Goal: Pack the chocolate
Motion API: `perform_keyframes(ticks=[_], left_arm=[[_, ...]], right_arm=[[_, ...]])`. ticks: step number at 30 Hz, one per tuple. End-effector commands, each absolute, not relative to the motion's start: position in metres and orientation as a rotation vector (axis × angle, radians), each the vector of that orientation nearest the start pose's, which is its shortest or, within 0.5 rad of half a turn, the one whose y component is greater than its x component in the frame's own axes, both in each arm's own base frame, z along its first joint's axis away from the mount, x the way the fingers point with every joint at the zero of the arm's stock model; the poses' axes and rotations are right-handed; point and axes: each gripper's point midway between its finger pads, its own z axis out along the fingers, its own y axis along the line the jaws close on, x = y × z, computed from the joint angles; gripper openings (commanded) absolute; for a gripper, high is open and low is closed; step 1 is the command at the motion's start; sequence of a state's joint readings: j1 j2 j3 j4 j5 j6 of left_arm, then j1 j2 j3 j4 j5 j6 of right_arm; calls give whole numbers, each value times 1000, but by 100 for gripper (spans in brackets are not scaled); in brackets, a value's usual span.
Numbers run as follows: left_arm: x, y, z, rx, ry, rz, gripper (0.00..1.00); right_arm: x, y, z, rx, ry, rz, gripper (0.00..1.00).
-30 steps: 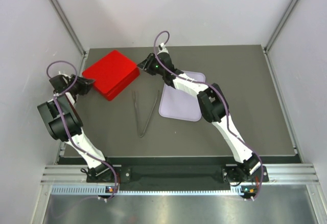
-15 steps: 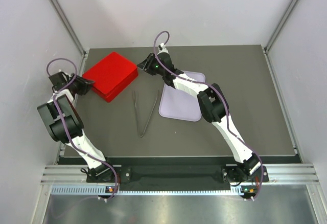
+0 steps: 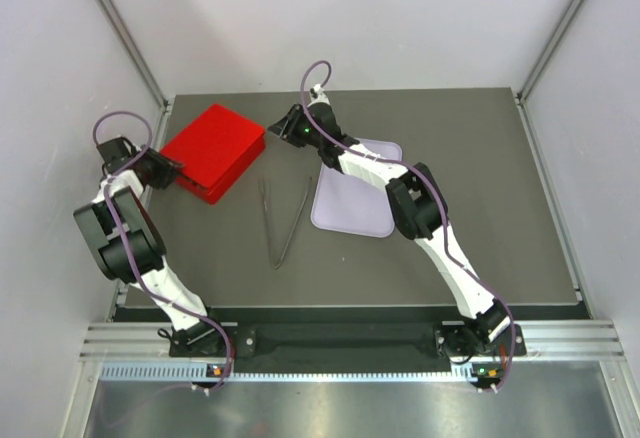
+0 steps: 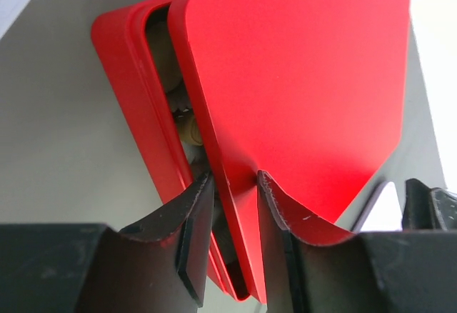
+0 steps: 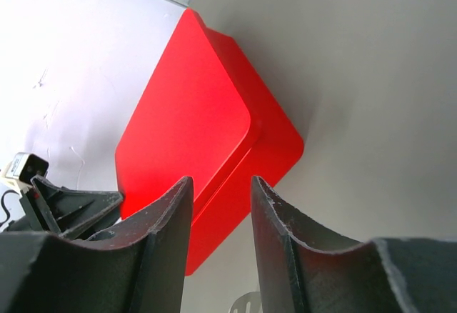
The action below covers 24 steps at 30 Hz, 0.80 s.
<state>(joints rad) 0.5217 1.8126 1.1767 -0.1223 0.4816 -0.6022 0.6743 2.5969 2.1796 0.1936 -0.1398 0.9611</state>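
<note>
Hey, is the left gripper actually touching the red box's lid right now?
Touching. The left wrist view shows the left gripper pinching the red lid by its rim, one finger in the gap under it, the other on top.

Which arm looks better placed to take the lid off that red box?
Left. The left gripper pinches the edge of the lid, which is tilted up off the box. The right gripper hangs open beside the box, holding nothing.
</note>
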Motion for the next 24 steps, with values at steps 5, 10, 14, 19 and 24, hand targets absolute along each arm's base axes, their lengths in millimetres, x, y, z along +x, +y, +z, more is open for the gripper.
perform_keyframes(ticks=[5,10,14,19,24], left_arm=[[425,146,102,-1026,2134,-456,38],[420,148,107,-1056,2139,-426,36],[416,147,109,-1086,2139,-415,39],[412,149,112,-1105,2126,-389,41],[410,151,112,-1143,2115,-378,40]], right_arm=[[522,508,155,129,1924,1271,38],[520,507,155,122,1929,1262,38],[518,509,153,114,1933,1256,38],[516,508,152,113,1940,1254,38],[515,506,151,109,1944,1243,37]])
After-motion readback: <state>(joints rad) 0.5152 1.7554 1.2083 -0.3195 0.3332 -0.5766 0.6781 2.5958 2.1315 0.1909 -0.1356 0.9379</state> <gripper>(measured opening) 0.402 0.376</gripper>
